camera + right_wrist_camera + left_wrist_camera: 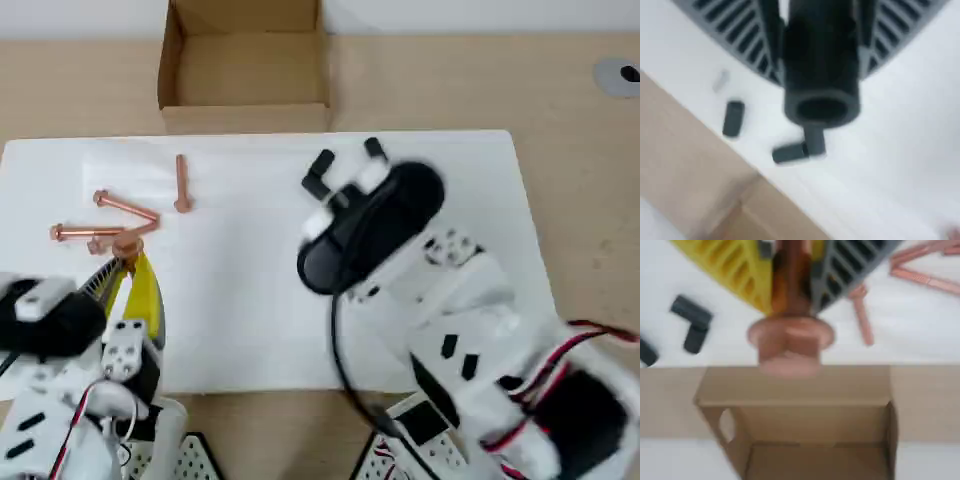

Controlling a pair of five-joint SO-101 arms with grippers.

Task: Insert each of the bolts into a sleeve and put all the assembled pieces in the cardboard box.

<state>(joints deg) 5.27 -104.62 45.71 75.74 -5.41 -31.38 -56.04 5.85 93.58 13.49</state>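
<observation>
My left gripper (790,285), with one yellow and one grey finger, is shut on a copper bolt (790,335) whose head sticks out past the fingertips. In the high view it sits at the mat's left front (128,272), just in front of three loose bolts (125,205). My right gripper (820,50) is shut on a black sleeve (821,95), open end outward, above the middle of the mat. Three loose sleeves lie close beyond it: one alone (733,118) and two touching in an L (800,147). The cardboard box (245,60) stands open beyond the mat's far edge.
A white mat (250,320) covers the wooden table. The right arm's black camera housing (370,225) hides the mat's centre in the high view. A grey disc (620,75) sits at the table's far right.
</observation>
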